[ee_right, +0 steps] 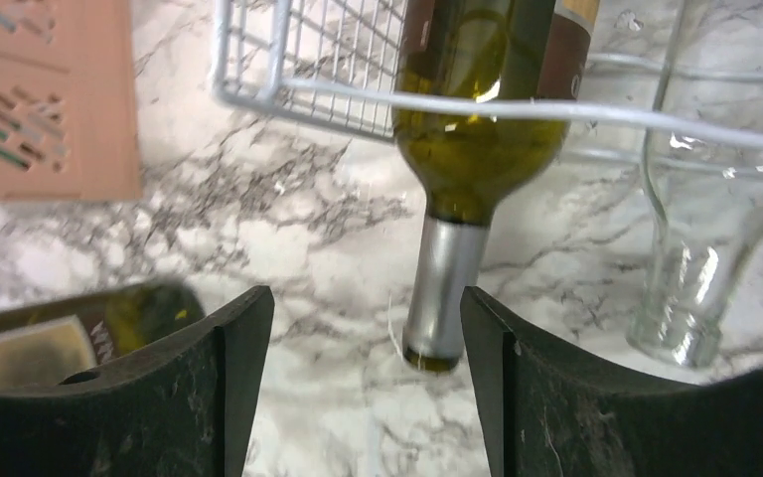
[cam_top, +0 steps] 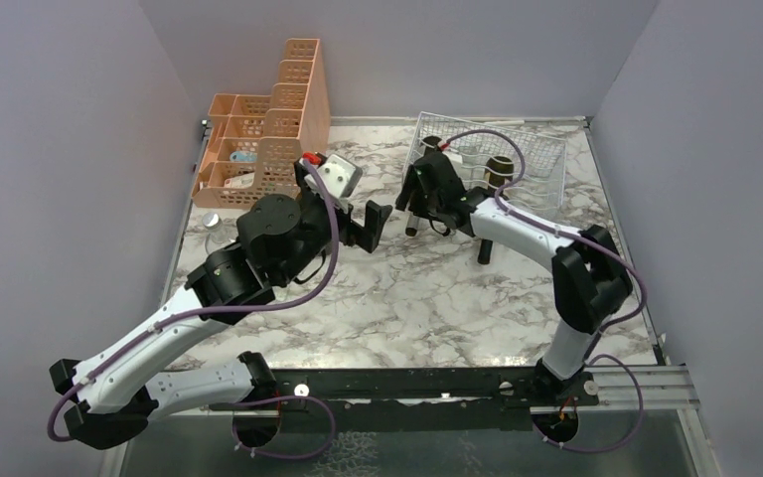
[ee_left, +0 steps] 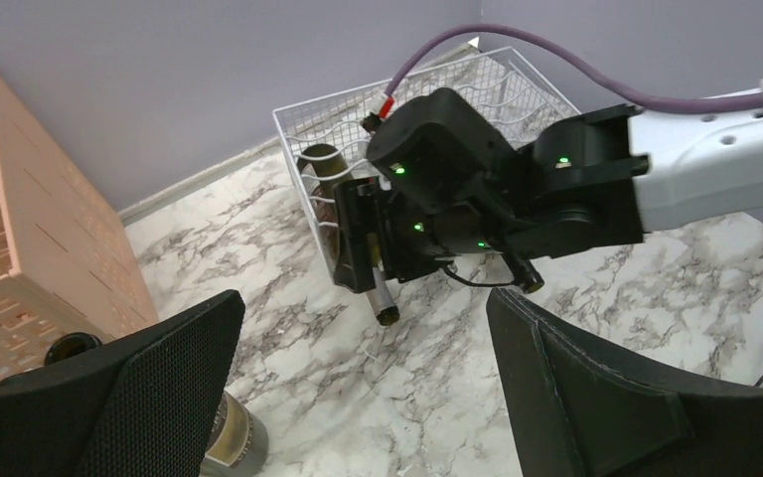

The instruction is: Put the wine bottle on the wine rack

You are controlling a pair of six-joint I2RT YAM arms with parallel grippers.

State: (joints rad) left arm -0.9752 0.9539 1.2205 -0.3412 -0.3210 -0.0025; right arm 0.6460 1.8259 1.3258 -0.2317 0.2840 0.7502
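Evidently the wine bottle lies in the wine rack, body cradled by the wires, neck jutting out over the desk. Right fingers stand spread either side of that neck, not touching; left fingers hover spread, holding nothing.

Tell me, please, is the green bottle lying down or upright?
Lying down: the green bottle rests in the wine rack, neck poking out.

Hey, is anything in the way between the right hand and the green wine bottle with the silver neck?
Nothing visible. The right hand is open, and the silver neck of the green wine bottle points into the gap between its fingers. The clear bottle lies off to one side.
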